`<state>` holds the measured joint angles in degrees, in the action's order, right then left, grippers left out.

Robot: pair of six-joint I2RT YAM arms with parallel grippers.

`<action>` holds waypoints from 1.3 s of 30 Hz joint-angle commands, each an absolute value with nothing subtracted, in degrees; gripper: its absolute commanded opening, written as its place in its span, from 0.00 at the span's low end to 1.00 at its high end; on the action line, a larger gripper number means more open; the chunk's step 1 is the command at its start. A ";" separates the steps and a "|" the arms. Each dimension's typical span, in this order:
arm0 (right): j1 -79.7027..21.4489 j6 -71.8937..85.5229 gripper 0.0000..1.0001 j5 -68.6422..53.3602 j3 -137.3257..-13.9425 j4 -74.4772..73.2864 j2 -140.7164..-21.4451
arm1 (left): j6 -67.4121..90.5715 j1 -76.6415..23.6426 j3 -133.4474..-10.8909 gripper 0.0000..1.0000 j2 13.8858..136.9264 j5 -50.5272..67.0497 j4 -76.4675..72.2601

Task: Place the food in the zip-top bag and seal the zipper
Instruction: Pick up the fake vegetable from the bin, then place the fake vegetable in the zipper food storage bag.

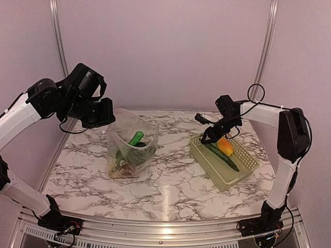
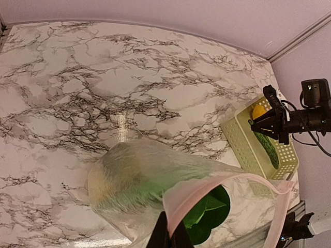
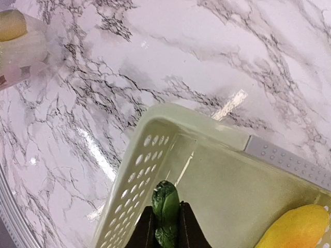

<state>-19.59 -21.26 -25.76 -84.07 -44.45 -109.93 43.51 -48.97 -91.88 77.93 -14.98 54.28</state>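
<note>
The clear zip-top bag [image 1: 132,150] stands open on the marble table, with green leafy and brown food inside. My left gripper [image 1: 110,125] is shut on the bag's top edge and holds the mouth up. In the left wrist view its fingertips [image 2: 161,235] pinch the pinkish zipper rim [image 2: 227,181], and a green leaf [image 2: 207,214] shows inside the bag [image 2: 139,181]. My right gripper [image 1: 209,138] is down in the pale green basket [image 1: 243,173], shut on the end of a long dark green vegetable [image 3: 166,204]. An orange-yellow oblong piece [image 1: 225,146] lies beside it, also in the right wrist view [image 3: 297,232].
The basket's perforated wall [image 3: 147,155] is just left of my right fingers. A corner of the bag with a yellow piece [image 3: 10,25] shows far off. Marble table [image 1: 176,175] between bag and basket. Pale walls and metal frame posts enclose the table.
</note>
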 commanded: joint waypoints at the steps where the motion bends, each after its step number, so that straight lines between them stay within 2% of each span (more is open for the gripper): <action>1: -19.01 -27.19 0.09 -34.57 -88.81 -50.91 -102.82 | 43.04 -48.69 -93.42 0.00 79.19 -11.72 53.96; 6: -18.74 -30.52 0.05 -44.51 -93.45 -52.43 -97.12 | 43.09 -48.93 -93.08 0.00 80.01 -8.60 51.54; 9: -18.85 -28.99 0.00 -52.61 -95.30 -47.85 -93.56 | 43.73 -49.27 -93.26 0.00 80.88 -6.81 49.21; 12: -19.34 -22.19 0.00 -59.89 -93.78 -36.16 -89.19 | 45.34 -49.60 -93.85 0.00 81.80 -4.80 46.28; 15: -21.16 -10.10 0.00 -64.00 -90.09 -17.17 -84.80 | 47.03 -50.14 -95.06 0.00 82.96 -3.60 43.99; 20: -27.36 6.63 0.00 -63.03 -84.92 18.35 -81.42 | 47.99 -51.17 -99.25 0.00 85.42 -2.45 43.43; 26: -34.59 24.01 0.00 -57.02 -90.04 36.44 -87.73 | 48.25 -51.38 -99.79 0.00 85.51 -3.23 43.26; 39: -44.02 27.97 0.00 -51.19 -89.22 49.05 -96.61 | 50.91 -51.28 -89.23 0.00 79.88 -7.91 42.75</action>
